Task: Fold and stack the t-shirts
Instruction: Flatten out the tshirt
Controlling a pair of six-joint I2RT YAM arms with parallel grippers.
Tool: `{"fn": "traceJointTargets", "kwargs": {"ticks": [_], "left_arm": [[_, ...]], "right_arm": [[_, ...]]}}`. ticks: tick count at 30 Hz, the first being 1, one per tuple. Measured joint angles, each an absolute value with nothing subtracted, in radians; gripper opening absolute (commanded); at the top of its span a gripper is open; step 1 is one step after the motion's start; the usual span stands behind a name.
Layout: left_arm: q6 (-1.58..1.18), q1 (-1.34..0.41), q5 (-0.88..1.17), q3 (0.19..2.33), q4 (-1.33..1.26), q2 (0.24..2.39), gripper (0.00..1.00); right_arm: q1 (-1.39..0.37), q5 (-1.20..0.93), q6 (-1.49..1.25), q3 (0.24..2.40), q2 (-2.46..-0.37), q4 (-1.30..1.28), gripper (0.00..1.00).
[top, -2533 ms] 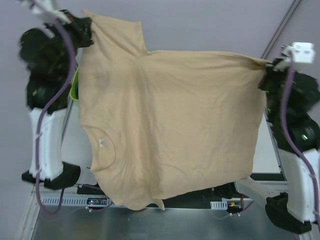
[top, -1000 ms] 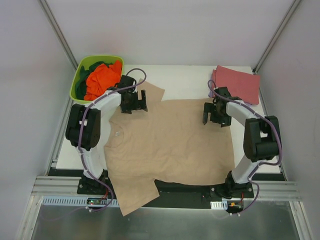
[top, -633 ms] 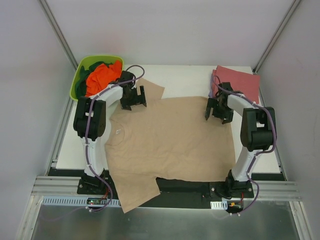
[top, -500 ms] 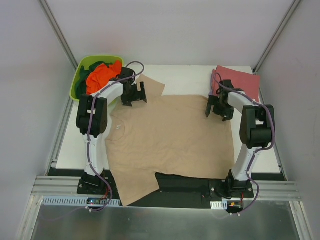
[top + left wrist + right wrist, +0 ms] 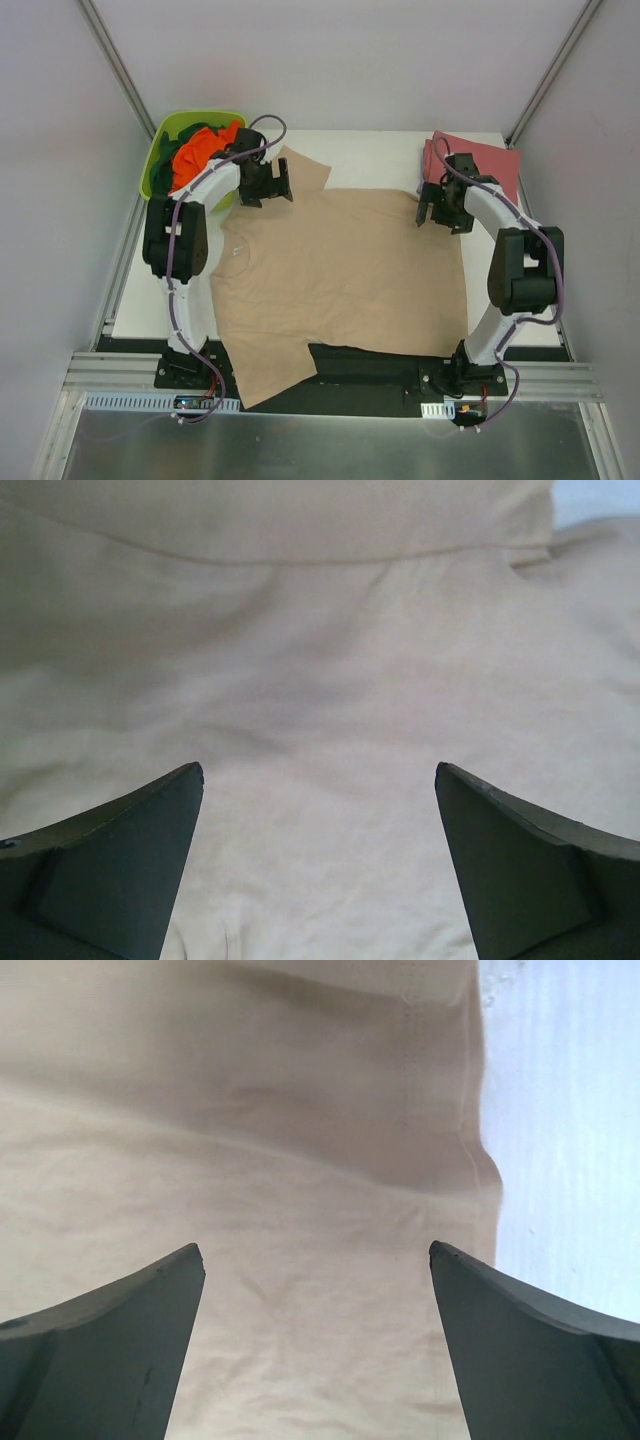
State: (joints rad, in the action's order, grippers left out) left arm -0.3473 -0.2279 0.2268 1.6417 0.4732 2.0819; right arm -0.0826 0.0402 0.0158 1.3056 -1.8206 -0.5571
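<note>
Both jaws stand wide and empty, the left gripper (image 5: 272, 186) and right gripper (image 5: 432, 210) poised over the upper corners of the tan t-shirt (image 5: 340, 270) spread mid-frame, whose lower-left sleeve (image 5: 265, 375) overhangs the table (image 5: 370, 155) edge, so its weight could drag the cloth askew during a fold

The spread t-shirt (image 5: 340, 265) lies under the left gripper (image 5: 281, 184) and right gripper (image 5: 429, 207). The tub (image 5: 165, 132) sits left of them, and the folded t-shirt (image 5: 490, 165) right.
</note>
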Motion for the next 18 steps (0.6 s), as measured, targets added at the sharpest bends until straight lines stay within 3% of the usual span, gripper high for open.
{"fn": "traceJointTargets", "kwargs": {"ticks": [10, 15, 18], "left_arm": [[-0.353, -0.276, 0.189, 1.468, 0.486, 1.684, 0.99], [-0.344, -0.273, 0.154, 1.667, 0.511, 1.824, 0.99], [-0.331, -0.273, 0.128, 1.893, 0.51, 2.008, 0.99]], "right_arm": [[-0.088, 0.068, 0.03, 1.175, -1.526, -0.565, 0.96], [-0.088, 0.091, 0.052, 1.191, -1.549, -0.556, 0.96], [-0.088, 0.109, 0.054, 1.213, -1.569, -0.538, 0.96]]}}
